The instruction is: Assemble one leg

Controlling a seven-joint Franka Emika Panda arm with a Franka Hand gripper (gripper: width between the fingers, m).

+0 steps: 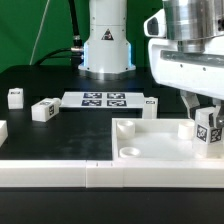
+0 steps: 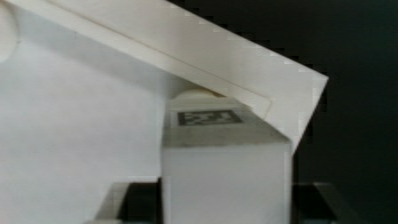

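The robot arm reaches straight down over the big flat white tray panel's near right corner. Its two-finger gripper grips a small white stubby leg post standing upright.

Robotics lab: marker board, green backdrop.

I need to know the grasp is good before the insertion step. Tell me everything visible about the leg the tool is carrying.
The leg is a small, stubby white post, plastic by its look, with square black-and-white marker tags on at least two faces. It stands roughly upright, gripped between the fingers of the tool, at the exterior view's right over the white panel's corner. Whether its base touches the panel cannot be told. The wrist view shows it from above, tag visible, against the panel's corner edge.
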